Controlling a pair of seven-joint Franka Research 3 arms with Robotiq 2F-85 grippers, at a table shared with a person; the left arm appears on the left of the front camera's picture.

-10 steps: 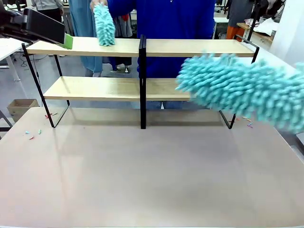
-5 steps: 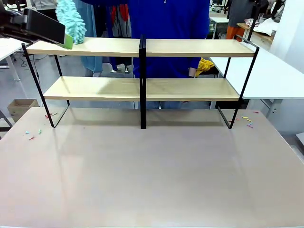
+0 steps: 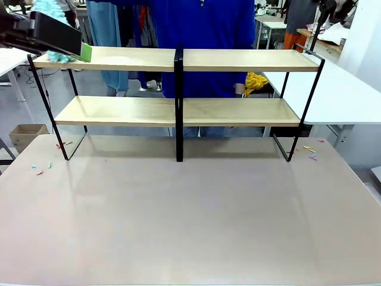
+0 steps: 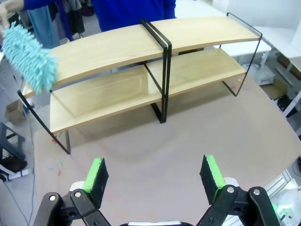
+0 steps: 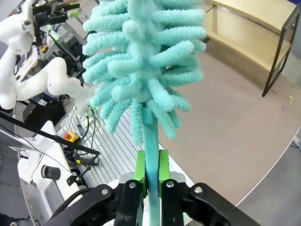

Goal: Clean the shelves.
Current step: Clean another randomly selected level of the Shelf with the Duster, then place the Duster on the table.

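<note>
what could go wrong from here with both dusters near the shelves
1. The right gripper is shut on only the thin handle of its teal duster, well below the bulky head, so pushing on a board might lever it loose or twist it.
2. The person's duster works the left end of the shelves, close to the open left gripper; the two may collide.
3. The rack stands on a thin black frame, so a hard sideways sweep could shift it.

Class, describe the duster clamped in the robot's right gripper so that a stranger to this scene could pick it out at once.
Start from the shelves standing on the beige table. Nearer the camera, the right gripper is shut on the teal duster, pinching its thin stem between green pads. Unlike the other teal duster, held by a person at the shelves' top board, this one stands clear of the shelves.
</note>
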